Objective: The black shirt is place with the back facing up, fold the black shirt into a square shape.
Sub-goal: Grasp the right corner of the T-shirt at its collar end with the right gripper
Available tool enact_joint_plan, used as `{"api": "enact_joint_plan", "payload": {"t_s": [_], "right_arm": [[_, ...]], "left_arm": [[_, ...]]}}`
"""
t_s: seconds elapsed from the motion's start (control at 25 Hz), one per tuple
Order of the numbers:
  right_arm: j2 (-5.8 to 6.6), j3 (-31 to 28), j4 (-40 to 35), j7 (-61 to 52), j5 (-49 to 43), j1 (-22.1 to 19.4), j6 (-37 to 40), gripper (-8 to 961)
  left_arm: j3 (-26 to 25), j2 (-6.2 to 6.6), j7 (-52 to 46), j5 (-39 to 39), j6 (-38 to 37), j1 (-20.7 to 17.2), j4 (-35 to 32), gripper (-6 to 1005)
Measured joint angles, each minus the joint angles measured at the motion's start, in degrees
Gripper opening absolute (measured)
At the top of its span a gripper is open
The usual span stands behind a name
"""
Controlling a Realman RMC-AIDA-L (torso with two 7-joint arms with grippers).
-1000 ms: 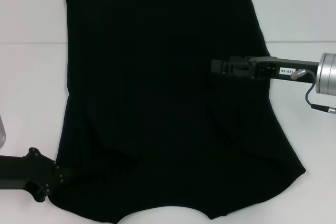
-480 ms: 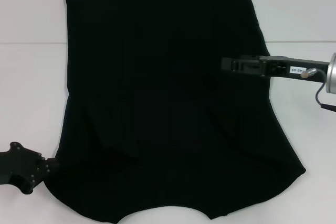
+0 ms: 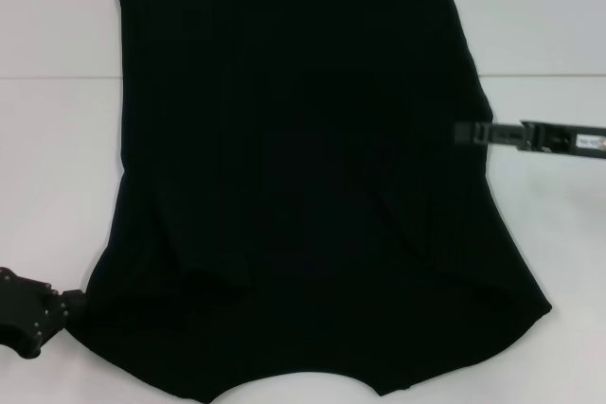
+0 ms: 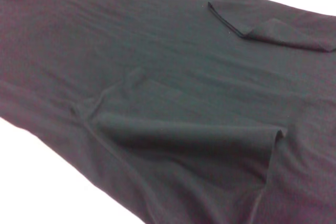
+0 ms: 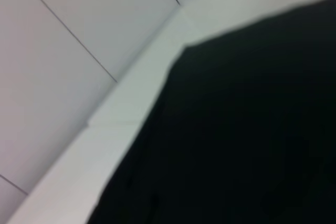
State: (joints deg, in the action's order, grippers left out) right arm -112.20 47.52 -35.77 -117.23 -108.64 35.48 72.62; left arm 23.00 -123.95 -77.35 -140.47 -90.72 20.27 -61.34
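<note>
The black shirt (image 3: 294,167) lies flat on the white table, plain side up, with both sleeves folded inward so its sides run fairly straight. In the head view my left gripper (image 3: 64,306) sits low beside the shirt's near left corner, gripping the fabric at its edge. My right gripper (image 3: 471,132) reaches in from the right, its tip at the shirt's right edge about halfway up. The left wrist view shows the shirt (image 4: 168,77) with a folded sleeve and soft creases. The right wrist view shows a shirt (image 5: 252,129) corner.
The white table (image 3: 57,139) shows bare on both sides of the shirt and along the far edge. A seam line crosses the tabletop behind the shirt's upper part. In the right wrist view the table's edge (image 5: 131,103) stands against a tiled floor (image 5: 63,51).
My right gripper has drawn back to the right, from over the shirt's middle to its right edge. My left gripper has slid slightly left, still at the near left corner. The shirt's near left corner has been pulled out to the left.
</note>
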Motion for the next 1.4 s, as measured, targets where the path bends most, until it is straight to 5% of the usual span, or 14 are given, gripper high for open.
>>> {"api": "enact_joint_plan", "payload": {"t_s": [0.64, 1.16, 1.4], "right_arm": [[5.53, -0.8, 1.8, -13.7, -15.0, -2.9, 12.4, 915], [6.0, -1.0, 4.6, -14.0, -19.9, -3.1, 15.1, 913], [5.08, -0.5, 4.8, -13.7, -20.0, -2.7, 15.2, 912]], "left_arm": [[-5.4, -0.02, 2.5, 3.6, -2.5, -1.4, 2.1, 14], [-6.2, 0.03, 2.5, 3.6, -2.5, -1.7, 2.5, 13], [-6.1, 0.03, 2.5, 3.6, -2.5, -1.7, 2.8, 13]]}}
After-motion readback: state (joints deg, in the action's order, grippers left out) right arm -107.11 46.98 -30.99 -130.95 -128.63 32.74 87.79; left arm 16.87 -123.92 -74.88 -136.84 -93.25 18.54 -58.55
